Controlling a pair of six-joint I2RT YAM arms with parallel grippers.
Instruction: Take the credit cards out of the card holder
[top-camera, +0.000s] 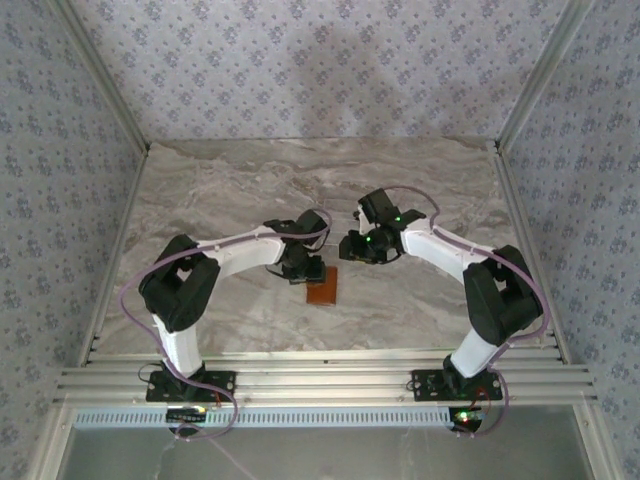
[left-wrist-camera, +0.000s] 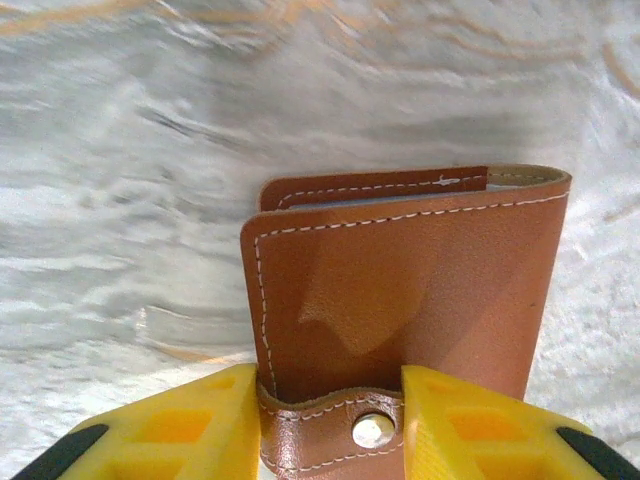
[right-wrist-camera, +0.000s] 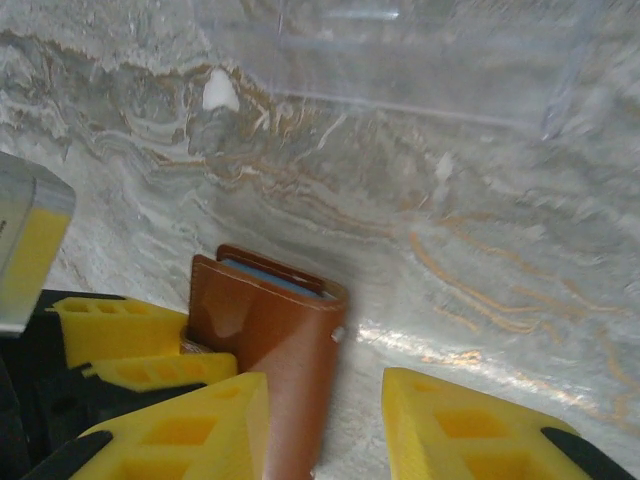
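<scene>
At table centre, noted card holder folded, clamped at snap strap by left gripper. Saw right gripper spread, empty, just beside it. Needed: firm left hold, strap unsnapped first, flap peeled slowly; cards likely tucked inside, bluish edge showing.

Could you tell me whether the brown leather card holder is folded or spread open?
Folded: the brown leather card holder has both covers stacked, a slim gap between them.
</scene>
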